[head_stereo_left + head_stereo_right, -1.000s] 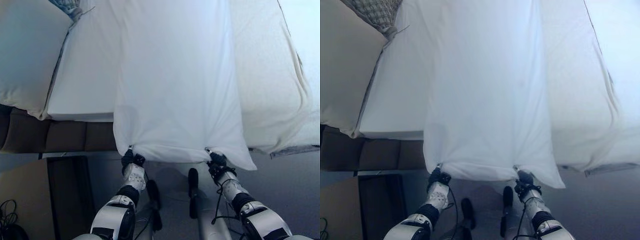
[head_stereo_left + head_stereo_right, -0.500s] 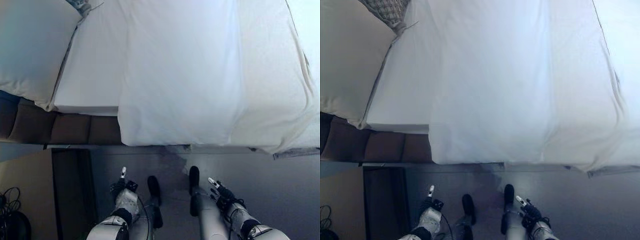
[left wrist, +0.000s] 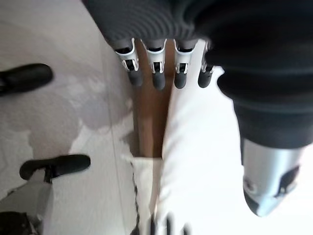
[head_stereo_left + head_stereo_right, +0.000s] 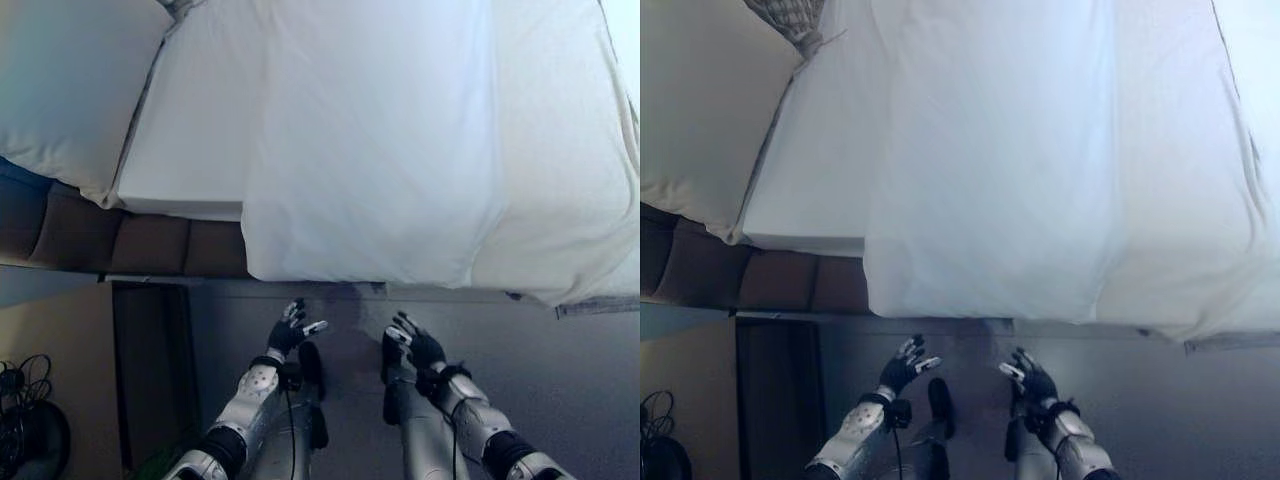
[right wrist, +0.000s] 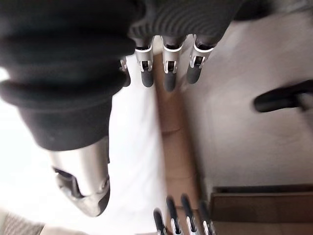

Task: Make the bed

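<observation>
Standing at the side of the bed (image 4: 180,165), both hands hovering low over the grey floor (image 4: 560,380), short of the mattress edge and touching nothing.

Left hand (image 4: 289,331): fingers spread and relaxed, thumb splayed apart, holding nothing; in its wrist view, dark fingertips (image 3: 158,81) hanging over the brown bed base (image 3: 149,127) and the white cloth.

Right hand (image 4: 418,347): fingers likewise spread and empty, just beside the left hand with a gap of bare floor between; in its wrist view, fingertips (image 5: 169,81) pointing toward the same brown base strip (image 5: 173,147).

White sheet (image 4: 370,150): lying flat ahead of both hands, spanning roughly the space from in front of the left hand to past the right hand, lower edge draping just over the mattress side and ending above the floor, apart from both hands. Left edge running straight up the bed; right edge overlapping a rumpled duvet (image 4: 570,190) hanging further down the side beyond the right hand.

Pillow (image 4: 70,90): far out to the left of the left hand, overhanging the mattress corner above the brown base (image 4: 130,245).

Dark cabinet (image 4: 150,370): standing on the floor just outside the left arm, narrowing the room on that side; open floor spreading wide beyond the right hand.
</observation>
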{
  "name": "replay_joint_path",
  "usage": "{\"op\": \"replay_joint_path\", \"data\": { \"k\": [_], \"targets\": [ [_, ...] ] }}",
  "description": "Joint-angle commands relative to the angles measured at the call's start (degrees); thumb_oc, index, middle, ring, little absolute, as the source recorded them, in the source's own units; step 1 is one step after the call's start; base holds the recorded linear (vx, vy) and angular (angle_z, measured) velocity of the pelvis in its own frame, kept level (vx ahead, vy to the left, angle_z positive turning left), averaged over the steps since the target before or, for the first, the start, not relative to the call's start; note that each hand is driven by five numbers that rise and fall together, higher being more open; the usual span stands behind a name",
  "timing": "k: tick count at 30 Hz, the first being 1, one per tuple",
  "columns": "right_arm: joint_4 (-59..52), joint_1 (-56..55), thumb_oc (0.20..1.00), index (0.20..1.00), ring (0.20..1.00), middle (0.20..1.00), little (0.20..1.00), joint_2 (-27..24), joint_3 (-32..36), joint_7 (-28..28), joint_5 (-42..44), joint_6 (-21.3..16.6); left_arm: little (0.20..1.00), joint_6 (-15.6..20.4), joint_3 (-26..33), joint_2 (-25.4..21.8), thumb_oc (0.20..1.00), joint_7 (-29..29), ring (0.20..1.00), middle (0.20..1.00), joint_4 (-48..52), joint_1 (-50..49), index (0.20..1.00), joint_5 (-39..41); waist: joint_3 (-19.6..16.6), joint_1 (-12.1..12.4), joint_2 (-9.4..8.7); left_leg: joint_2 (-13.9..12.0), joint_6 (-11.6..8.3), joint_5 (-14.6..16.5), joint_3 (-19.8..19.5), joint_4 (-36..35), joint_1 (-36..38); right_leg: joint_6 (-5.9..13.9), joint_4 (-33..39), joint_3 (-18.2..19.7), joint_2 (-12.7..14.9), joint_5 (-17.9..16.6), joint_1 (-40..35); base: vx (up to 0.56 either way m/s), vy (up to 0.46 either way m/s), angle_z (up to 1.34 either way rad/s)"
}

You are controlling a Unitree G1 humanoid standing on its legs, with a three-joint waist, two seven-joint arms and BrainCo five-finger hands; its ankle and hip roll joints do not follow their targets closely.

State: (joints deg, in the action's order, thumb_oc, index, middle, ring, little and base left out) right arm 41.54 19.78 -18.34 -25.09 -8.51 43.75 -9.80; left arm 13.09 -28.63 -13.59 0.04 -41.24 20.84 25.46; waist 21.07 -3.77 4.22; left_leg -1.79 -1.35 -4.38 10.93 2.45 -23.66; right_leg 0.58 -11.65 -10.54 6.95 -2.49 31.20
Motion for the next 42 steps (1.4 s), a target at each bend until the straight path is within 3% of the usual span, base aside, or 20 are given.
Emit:
{"op": "replay_joint_path", "data": {
  "k": [1, 6, 9, 10, 12, 17, 26, 32, 34, 42],
  "targets": [
    [-2.8, 5.7, 1.0, 1.0, 1.0, 1.0, 1.0, -1.2, -3.7, -4.6, -1.2, -1.7, 1.0, 4.1, -3.2, -2.0, 1.0, -6.0, 1.0, 1.0, 4.0, 6.8, 1.0, -4.9, 0.0, -0.6, -2.21, 0.6, -1.34, 0.0, 0.6, 3.2, -4.5, 4.71, 1.8, 1.7, -0.9, -1.7, 0.0, -0.08, -0.001, -0.02],
    [-1.8, 13.2, 1.0, 1.0, 1.0, 1.0, 1.0, -2.2, -5.6, -5.3, -2.1, -1.2, 1.0, 4.4, -6.2, -4.3, 1.0, -8.6, 1.0, 1.0, 4.1, 14.4, 1.0, -5.7, 0.5, -0.6, -2.46, 0.0, -0.96, 0.9, 0.6, 7.4, -9.2, 4.46, -2.4, 1.8, -0.5, -1.1, 4.7, -0.08, -0.006, 0.02],
    [0.5, 19.9, 1.0, 1.0, 1.0, 1.0, 1.0, -3.2, -6.0, -5.6, -2.1, -1.3, 1.0, 4.9, -7.5, -5.9, 1.0, -9.6, 1.0, 1.0, 2.1, 21.0, 1.0, -6.1, 0.8, -1.0, -2.68, -0.6, -0.62, 2.6, 0.9, 12.7, -13.6, 4.23, -7.1, 1.9, 0.1, 0.0, 9.1, -0.04, 0.002, 0.07],
    [2.0, 23.9, 1.0, 1.0, 1.0, 1.0, 1.0, -4.0, -6.0, -5.2, -2.0, -1.5, 1.0, 5.7, -8.1, -7.2, 1.0, -9.7, 1.0, 1.0, 0.7, 24.6, 1.0, -6.5, 0.6, -1.1, -2.68, -1.2, -0.7, 4.9, 0.7, 16.7, -16.2, 4.47, -10.7, 2.1, 0.3, 1.9, 11.6, -0.06, 0.0, 0.1],
    [2.8, 25.2, 1.0, 1.0, 1.0, 1.0, 1.0, -4.0, -6.2, -4.9, -1.7, -1.3, 1.0, 5.7, -8.1, -7.4, 1.0, -9.7, 1.0, 1.0, -0.1, 25.5, 1.0, -6.5, 0.2, -1.1, -2.61, -1.5, -0.62, 5.3, 0.7, 17.6, -17.4, 4.51, -12.1, 2.3, 0.3, 2.4, 13.1, -0.01, 0.021, 0.16],
    [7.5, 35.1, 1.0, 1.0, 1.0, 1.0, 1.0, -4.4, -7.0, -4.1, 0.4, -1.3, 1.0, 7.6, -9.8, -10.7, 1.0, -6.8, 1.0, 1.0, -4.9, 34.7, 1.0, -8.8, 0.0, -1.0, -3.18, -2.5, -0.48, 7.4, 1.3, 24.4, -24.5, 4.4, -18.3, 2.7, 0.7, 3.5, 20.1, -0.04, 0.039, -0.05],
    [17.2, 49.2, 1.0, 1.0, 1.0, 1.0, 1.0, -6.2, -7.4, -2.0, 5.8, -1.9, 1.0, 7.1, -9.2, -14.0, 1.0, 2.3, 1.0, 1.0, -16.6, 48.2, 1.0, -12.2, 0.8, -0.8, -3.59, -2.6, -0.68, 10.2, 1.3, 34.3, -33.8, 3.92, -28.4, 2.3, 1.2, 6.9, 28.8, -0.02, 0.018, -0.06],
    [26.5, 55.6, 1.0, 1.0, 1.0, 1.0, 1.0, -8.1, -4.4, 3.1, 7.6, -3.2, 1.0, 6.5, -8.3, -16.0, 1.0, 6.7, 1.0, 1.0, -22.8, 53.2, 1.0, -14.1, 0.9, -0.6, -3.2, -1.9, -0.73, 10.2, 1.4, 34.4, -36.2, 3.78, -29.0, 2.3, 1.5, 7.3, 31.4, -0.01, 0.009, 0.0],
    [28.3, 56.4, 1.0, 1.0, 1.0, 1.0, 1.0, -9.0, -3.5, 3.8, 7.7, -3.4, 1.0, 6.7, -8.2, -16.6, 1.0, 7.4, 1.0, 1.0, -23.7, 54.2, 1.0, -14.6, 1.0, -0.6, -3.21, -2.0, -0.2, 8.9, 2.1, 33.9, -36.9, 3.12, -28.5, 1.9, 1.6, 6.3, 32.1, -0.06, -0.002, 0.02],
    [32.4, 51.5, 1.0, 1.0, 1.0, 1.0, 1.0, -14.3, 2.7, 7.2, 7.3, -3.1, 1.0, 6.7, -1.2, -20.2, 1.0, 9.3, 1.0, 1.0, -23.8, 47.6, 1.0, -11.4, 0.8, -0.3, -2.69, -2.0, -0.61, 7.3, 1.9, 27.8, -32.3, 3.31, -23.3, 1.3, 1.8, 5.6, 27.5, 0.01, -0.015, 0.02]
  ]
}}
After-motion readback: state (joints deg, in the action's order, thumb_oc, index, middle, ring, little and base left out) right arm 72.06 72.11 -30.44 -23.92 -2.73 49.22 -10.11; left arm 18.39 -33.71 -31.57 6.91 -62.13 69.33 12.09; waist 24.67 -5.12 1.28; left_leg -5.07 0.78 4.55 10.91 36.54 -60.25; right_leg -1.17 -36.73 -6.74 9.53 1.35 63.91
